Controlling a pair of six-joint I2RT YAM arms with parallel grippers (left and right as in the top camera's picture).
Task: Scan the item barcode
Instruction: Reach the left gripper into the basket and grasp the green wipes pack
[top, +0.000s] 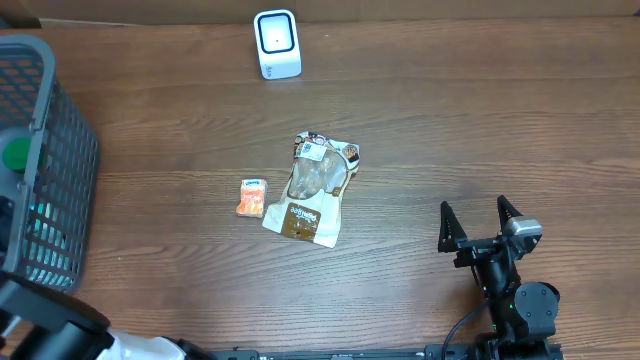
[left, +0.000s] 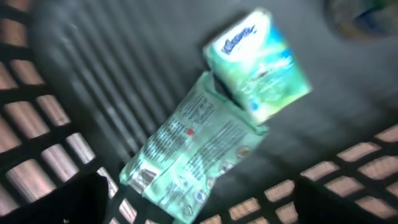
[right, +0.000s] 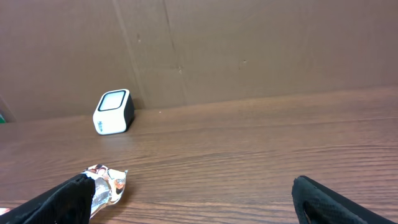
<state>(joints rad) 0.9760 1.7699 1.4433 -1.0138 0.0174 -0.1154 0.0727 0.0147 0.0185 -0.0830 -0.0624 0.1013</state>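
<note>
Down inside the grey mesh basket (top: 60, 150) at the left edge of the wooden surface (top: 450, 120) with the left claw (left: 202, 190), spread wide and gripping nothing, above a blurred mint-green packet (left: 193, 149) lying flat on the basket floor, barcode near its lower corner. Overlapping that packet's upper end, a green tissue pack (left: 258, 62). Parked at the near right with the right claw (top: 473, 208), fully open and empty. Standing at the far edge, a white scanner (top: 277, 43). Lying mid-surface, a snack pouch (top: 312, 190) and, just beside it, a small orange packet (top: 252, 197).
</note>
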